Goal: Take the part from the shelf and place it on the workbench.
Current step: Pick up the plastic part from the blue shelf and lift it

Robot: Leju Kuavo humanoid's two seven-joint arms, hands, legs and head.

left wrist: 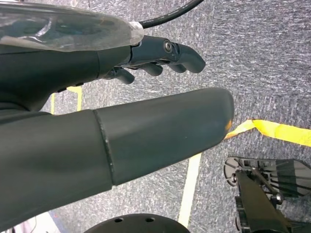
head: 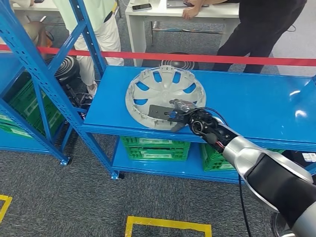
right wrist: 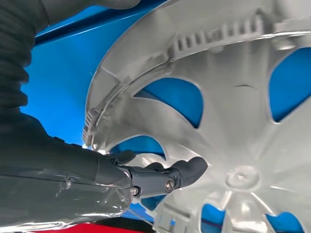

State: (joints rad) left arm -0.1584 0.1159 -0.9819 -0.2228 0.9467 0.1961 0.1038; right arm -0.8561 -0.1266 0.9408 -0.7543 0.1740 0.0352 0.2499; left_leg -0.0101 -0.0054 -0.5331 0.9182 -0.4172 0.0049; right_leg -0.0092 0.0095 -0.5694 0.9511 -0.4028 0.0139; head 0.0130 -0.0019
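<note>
The part is a silver wheel cover (head: 164,84) lying inner side up on the blue shelf (head: 253,98), near its front edge. My right hand (head: 178,114) reaches over the cover's near rim from the right. In the right wrist view the dark fingers (right wrist: 172,177) stretch across the inner face of the wheel cover (right wrist: 227,121), close to or touching it, and its rim passes between them and the thumb side without being clamped. My left hand (left wrist: 73,63) hangs over the carpet, fingers loosely bent, holding nothing.
Green crates (head: 154,148) sit on the lower shelf. A blue rack upright (head: 37,74) stands at left. A red barrier tape (head: 223,59) runs behind the shelf, with people and a white table (head: 149,19) beyond. Yellow floor markings (head: 168,224) lie in front.
</note>
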